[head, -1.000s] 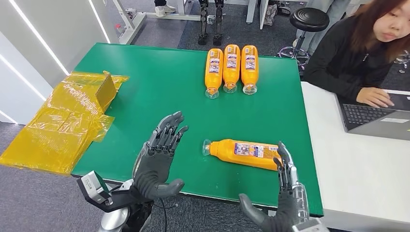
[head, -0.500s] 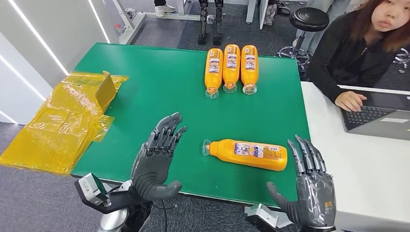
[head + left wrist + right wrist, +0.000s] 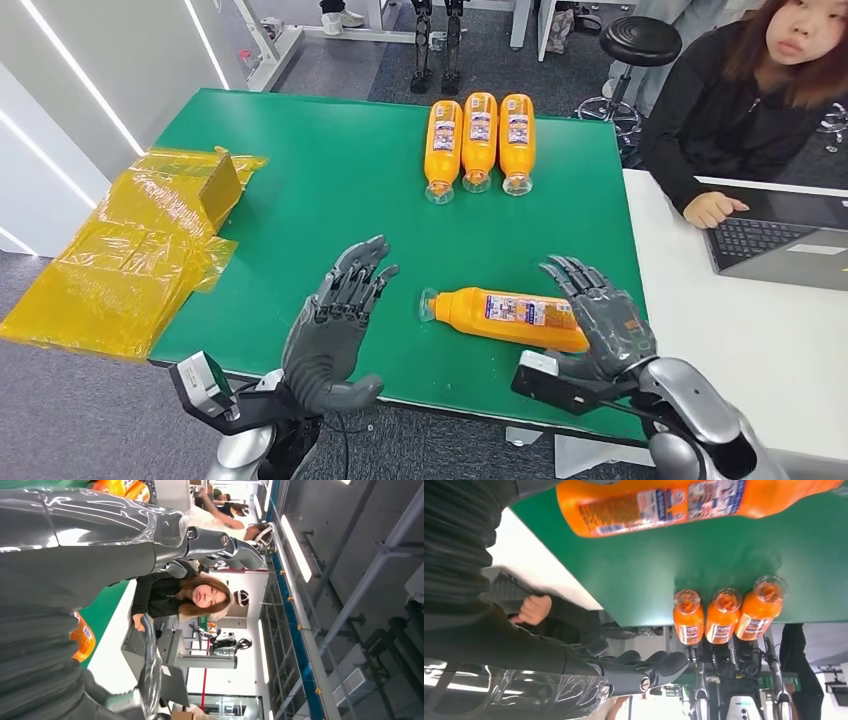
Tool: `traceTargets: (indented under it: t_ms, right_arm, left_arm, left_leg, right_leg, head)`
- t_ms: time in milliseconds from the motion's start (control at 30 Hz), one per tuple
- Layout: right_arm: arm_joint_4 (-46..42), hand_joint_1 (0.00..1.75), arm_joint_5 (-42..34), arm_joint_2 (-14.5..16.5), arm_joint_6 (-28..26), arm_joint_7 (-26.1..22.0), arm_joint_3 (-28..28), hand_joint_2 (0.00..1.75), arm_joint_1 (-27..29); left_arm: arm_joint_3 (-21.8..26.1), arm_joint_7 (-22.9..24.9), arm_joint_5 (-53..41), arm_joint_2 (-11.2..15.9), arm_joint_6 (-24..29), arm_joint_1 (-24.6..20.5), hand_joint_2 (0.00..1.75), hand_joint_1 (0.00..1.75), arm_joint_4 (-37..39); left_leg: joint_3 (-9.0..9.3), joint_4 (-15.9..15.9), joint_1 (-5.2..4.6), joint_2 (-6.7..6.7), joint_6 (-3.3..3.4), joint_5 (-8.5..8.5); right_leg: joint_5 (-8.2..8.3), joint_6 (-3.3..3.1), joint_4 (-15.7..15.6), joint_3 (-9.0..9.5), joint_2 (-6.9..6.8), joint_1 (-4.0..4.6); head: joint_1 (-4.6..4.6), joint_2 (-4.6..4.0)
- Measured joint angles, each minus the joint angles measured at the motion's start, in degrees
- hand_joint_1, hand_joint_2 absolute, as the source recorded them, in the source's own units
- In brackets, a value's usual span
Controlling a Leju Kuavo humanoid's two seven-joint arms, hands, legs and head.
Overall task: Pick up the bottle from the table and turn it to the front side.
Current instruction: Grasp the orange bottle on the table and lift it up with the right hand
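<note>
An orange bottle (image 3: 512, 316) lies on its side near the front edge of the green table (image 3: 330, 180), cap end toward the robot's left, label facing up. The right hand (image 3: 600, 318) sits at the bottle's base end, its fingers (image 3: 572, 272) spread and curved over that end; I cannot tell whether they touch it. In the right wrist view the bottle (image 3: 694, 502) lies clear of the thumb (image 3: 644, 672). The left hand (image 3: 335, 325) hovers beside the cap end, apart from the bottle, fingers (image 3: 362, 265) extended and slightly spread, holding nothing.

3 more bottles (image 3: 479, 142) lie side by side at the far edge, caps toward the robot. Yellow wrap (image 3: 130, 250) hangs off the table's left side. A person (image 3: 745, 100) sits at the white table (image 3: 740, 340) on the right, a hand by a laptop (image 3: 780, 240).
</note>
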Motion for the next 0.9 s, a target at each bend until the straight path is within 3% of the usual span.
traceTargets:
  t_ms: [200,333,533,700,900]
  right_arm:
    - [8.78,0.0,-10.4,-4.69,8.45,-0.44,9.35,1.75,-18.42]
    - [11.47,0.0,-14.18,-7.31,10.81,-0.31,14.8,1.75,-26.15]
    - [12.78,0.0,-23.22,-10.49,14.57,2.28,21.75,1.75,-32.25]
    - [13.6,0.0,-30.75,-12.68,17.21,3.47,26.8,1.75,-34.12]
    - [15.66,0.0,-33.31,-13.59,17.19,3.9,31.64,1.75,-34.73]
  left_arm:
    - [-0.89,0.09,0.4,0.01,-0.69,-0.58,1.75,0.0,1.46]
    - [-1.32,0.11,0.57,0.02,-0.79,-0.77,1.75,0.0,2.26]
    - [-1.9,0.21,1.35,0.03,-1.47,-1.62,1.75,0.0,3.56]
    - [-2.66,0.38,1.95,-0.03,-1.95,-2.86,1.75,0.0,4.77]
    - [-3.09,1.0,2.32,-0.28,-2.07,-3.77,1.75,0.0,5.45]
  left_leg:
    - [-0.05,0.04,-0.04,-0.02,0.11,0.14]
    - [-0.07,0.04,-0.03,-0.09,0.1,0.15]
    - [-0.08,0.04,-0.03,-0.12,0.11,0.15]
    - [-0.08,0.05,-0.04,-0.14,0.11,0.15]
    - [-0.08,0.05,-0.03,-0.14,0.11,0.15]
  right_leg:
    - [0.12,0.02,0.0,-0.09,-0.04,-0.03]
    - [0.12,0.02,0.0,-0.09,-0.1,-0.02]
    - [0.11,0.03,-0.02,-0.09,-0.13,-0.02]
    - [0.12,0.03,-0.02,-0.09,-0.12,-0.03]
    - [0.12,0.03,-0.02,-0.08,-0.12,-0.02]
  head:
    - [-0.01,0.0]
    - [-0.02,0.0]
    - [-0.01,0.0]
    - [-0.01,0.0]
    - [-0.02,0.0]
